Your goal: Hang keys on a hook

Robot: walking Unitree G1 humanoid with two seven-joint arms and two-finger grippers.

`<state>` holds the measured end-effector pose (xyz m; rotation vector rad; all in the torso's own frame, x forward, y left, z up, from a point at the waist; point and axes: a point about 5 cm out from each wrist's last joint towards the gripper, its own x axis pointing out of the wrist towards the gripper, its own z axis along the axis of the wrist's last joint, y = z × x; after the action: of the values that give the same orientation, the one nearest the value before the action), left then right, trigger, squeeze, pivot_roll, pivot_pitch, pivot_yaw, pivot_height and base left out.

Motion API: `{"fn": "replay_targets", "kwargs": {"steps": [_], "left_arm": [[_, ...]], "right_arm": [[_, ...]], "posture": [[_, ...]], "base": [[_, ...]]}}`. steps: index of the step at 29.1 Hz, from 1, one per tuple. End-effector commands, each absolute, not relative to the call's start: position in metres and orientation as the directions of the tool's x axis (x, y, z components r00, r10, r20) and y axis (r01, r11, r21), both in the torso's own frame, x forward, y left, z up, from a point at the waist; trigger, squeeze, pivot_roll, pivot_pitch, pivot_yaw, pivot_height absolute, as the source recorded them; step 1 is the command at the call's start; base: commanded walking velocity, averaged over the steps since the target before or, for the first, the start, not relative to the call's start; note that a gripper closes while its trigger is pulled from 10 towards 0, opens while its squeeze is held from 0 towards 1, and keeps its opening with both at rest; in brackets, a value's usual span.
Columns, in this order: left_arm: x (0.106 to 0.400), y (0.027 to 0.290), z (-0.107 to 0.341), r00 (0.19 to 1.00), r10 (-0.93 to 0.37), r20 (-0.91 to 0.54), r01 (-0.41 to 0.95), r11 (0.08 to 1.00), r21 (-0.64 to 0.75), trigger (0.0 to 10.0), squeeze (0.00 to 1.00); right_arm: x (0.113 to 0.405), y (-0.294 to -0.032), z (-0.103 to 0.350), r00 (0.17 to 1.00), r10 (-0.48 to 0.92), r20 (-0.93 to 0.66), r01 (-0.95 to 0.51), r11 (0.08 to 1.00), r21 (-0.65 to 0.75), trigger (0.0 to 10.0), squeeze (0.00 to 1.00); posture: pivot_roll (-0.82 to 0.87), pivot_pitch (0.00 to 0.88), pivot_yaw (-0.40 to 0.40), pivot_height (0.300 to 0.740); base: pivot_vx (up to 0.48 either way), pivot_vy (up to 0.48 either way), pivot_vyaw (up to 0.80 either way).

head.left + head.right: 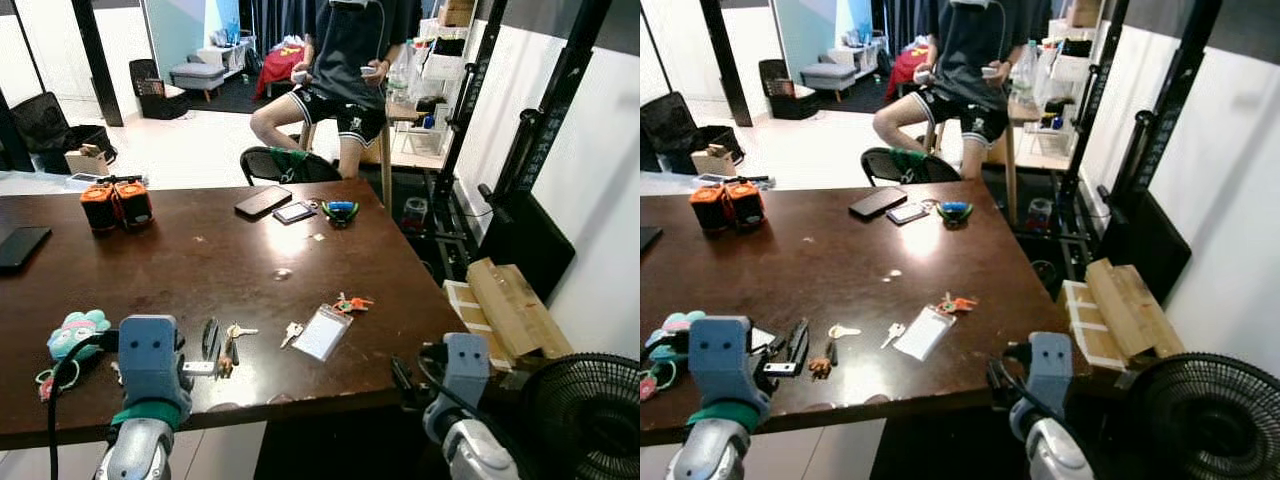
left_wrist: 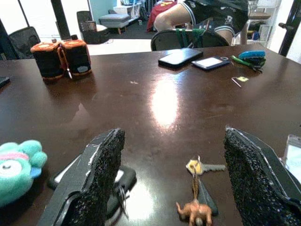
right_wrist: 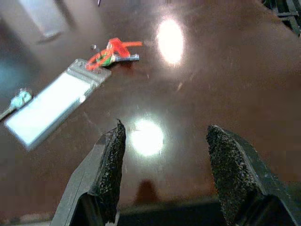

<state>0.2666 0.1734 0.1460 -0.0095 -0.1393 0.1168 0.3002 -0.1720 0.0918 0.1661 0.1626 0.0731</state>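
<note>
A key with a small brown animal charm (image 2: 196, 189) lies on the dark wooden table (image 1: 200, 265) near its front edge. My left gripper (image 2: 171, 183) hovers high just behind it, open, the charm seen between its fingers (image 2: 101, 174). A second small key (image 1: 291, 333) rests beside a clear card holder (image 1: 322, 332). Further back lies an orange-red key bunch (image 3: 113, 52). My right gripper (image 3: 162, 165) is open at the front right corner of the table, with bare wood between its fingers and the card holder ahead of it.
A teal plush (image 1: 75, 333) sits at the front left. Two orange-black cylinders (image 1: 116, 205), two phones (image 1: 263, 200) and a blue-green item (image 1: 340, 211) lie at the back. A person (image 1: 345, 70) sits beyond the table. Cardboard boxes (image 1: 505, 300) and a fan (image 1: 585, 420) stand to the right.
</note>
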Motion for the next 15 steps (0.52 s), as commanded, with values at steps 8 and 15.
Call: {"fn": "replay_targets", "kwargs": {"steps": [8, 15], "left_arm": [[0.266, 0.1722, 0.1451, 0.988, 0.089, 0.125, -0.086, 0.996, -0.027, 10.0, 0.0], [0.2667, 0.1735, 0.1452, 0.989, 0.092, 0.117, -0.089, 0.995, -0.035, 10.0, 0.0]], "right_arm": [[0.2972, -0.1743, 0.0899, 0.983, 0.067, -0.171, -0.033, 0.981, 0.192, 10.0, 0.0], [0.2967, -0.1731, 0.0903, 0.981, 0.079, -0.176, -0.044, 0.98, 0.195, 10.0, 0.0]], "posture": [[-0.18, 0.0, 0.098, 0.74], [-0.18, 0.0, 0.1, 0.74]], "base": [[0.219, 0.0, 0.0], [0.334, 0.0, -0.07]]}}
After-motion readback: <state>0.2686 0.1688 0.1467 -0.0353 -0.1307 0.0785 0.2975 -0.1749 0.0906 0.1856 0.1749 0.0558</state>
